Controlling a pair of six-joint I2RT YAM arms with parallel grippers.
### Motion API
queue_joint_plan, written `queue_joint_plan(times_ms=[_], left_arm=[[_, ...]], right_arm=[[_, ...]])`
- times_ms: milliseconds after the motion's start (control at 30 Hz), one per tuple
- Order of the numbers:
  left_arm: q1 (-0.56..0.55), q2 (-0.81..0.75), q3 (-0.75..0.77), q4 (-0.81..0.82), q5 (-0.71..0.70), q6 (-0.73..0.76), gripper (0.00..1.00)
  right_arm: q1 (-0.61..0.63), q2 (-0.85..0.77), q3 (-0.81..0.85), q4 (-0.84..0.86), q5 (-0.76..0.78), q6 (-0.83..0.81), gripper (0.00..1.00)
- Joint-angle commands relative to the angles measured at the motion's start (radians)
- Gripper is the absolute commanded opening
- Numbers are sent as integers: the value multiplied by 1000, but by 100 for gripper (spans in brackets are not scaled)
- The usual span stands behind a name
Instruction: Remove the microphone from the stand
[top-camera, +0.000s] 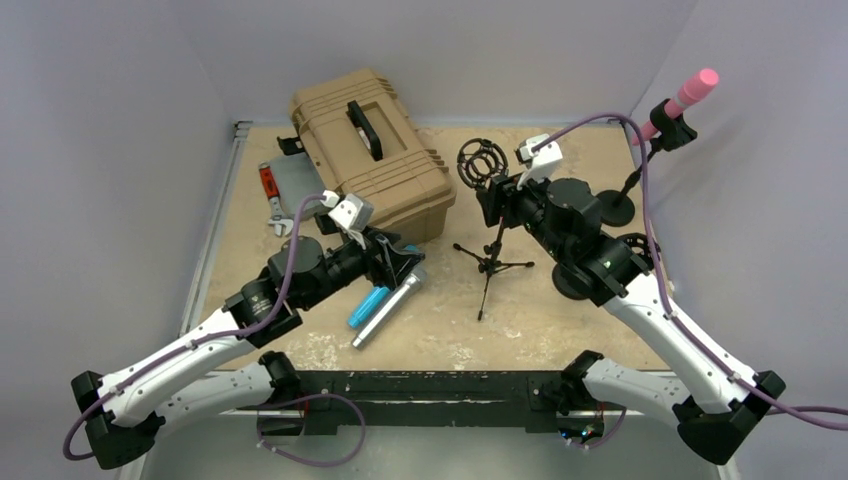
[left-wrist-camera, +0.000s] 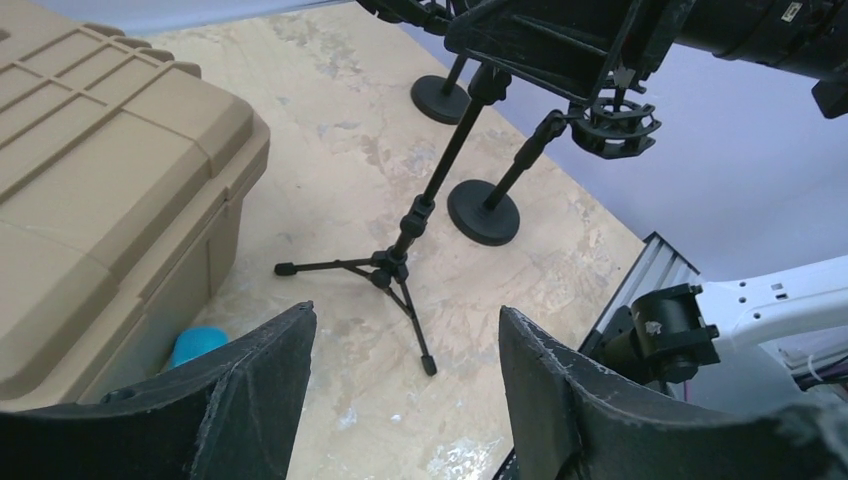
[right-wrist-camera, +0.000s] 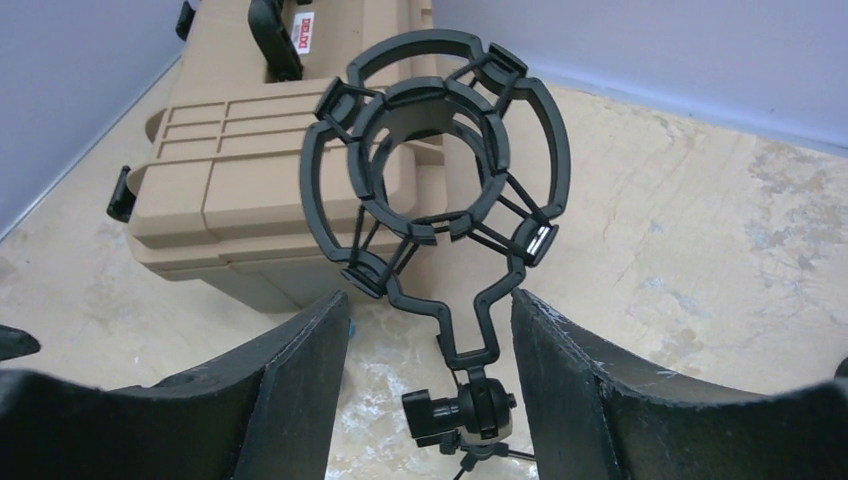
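The tripod stand (top-camera: 489, 262) is upright, with its shock mount (right-wrist-camera: 470, 325) on top. The right gripper (right-wrist-camera: 430, 295) is open, one finger on either side of the mount's neck; contact cannot be told. The silver microphone (top-camera: 390, 308) lies flat on the table left of the stand, just beside a blue object (top-camera: 368, 307). The left gripper (left-wrist-camera: 402, 315) hangs open near the microphone's upper end, gripping nothing. A tan case (top-camera: 375, 165) sits behind and left of the stand. Right of the stand are a round-based stand (left-wrist-camera: 483, 212) and a pink microphone (top-camera: 693, 90).
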Motion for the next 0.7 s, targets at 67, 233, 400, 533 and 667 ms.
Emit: queue_joint_plan(times_ms=[67, 233, 400, 533, 667], left_arm=[[5, -34, 3, -24, -33, 54, 66], [4, -40, -12, -20, -33, 49, 66], [5, -39, -9, -20, -26, 44, 66], [5, -43, 0, -31, -30, 47, 66], [4, -44, 1, -37, -35, 51, 66]], right_arm=[[0, 30, 40, -20, -3, -53, 58], [1, 23, 30, -33, 45, -62, 55], [0, 28, 4, -27, 46, -77, 35], [0, 24, -20, -41, 40, -85, 20], [0, -3, -59, -46, 14, -82, 16]])
